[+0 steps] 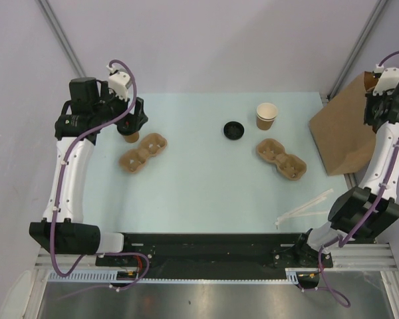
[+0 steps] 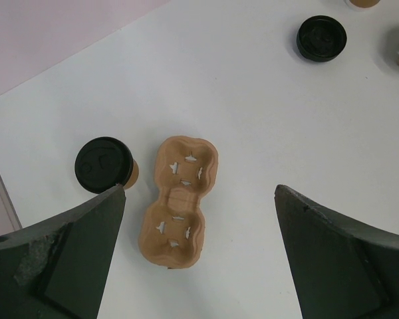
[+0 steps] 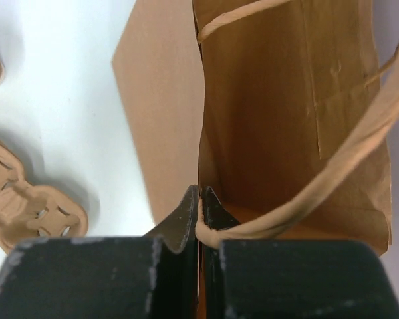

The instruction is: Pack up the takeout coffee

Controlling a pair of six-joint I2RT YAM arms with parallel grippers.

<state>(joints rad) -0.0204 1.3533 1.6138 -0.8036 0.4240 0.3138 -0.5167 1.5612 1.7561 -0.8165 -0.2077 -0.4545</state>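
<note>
light: bright, even | shadows: soft, close around moulded-pulp cup tray [image 3: 13, 193] | exposure: table [image 3: 53, 80] above tray nearly white | focus: tray sharp

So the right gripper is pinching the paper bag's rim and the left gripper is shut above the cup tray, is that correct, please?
Not quite: the left gripper is open, its fingers spread wide above the cup tray, as the left wrist view shows. The right gripper is indeed pinching the rim of the paper bag.
</note>
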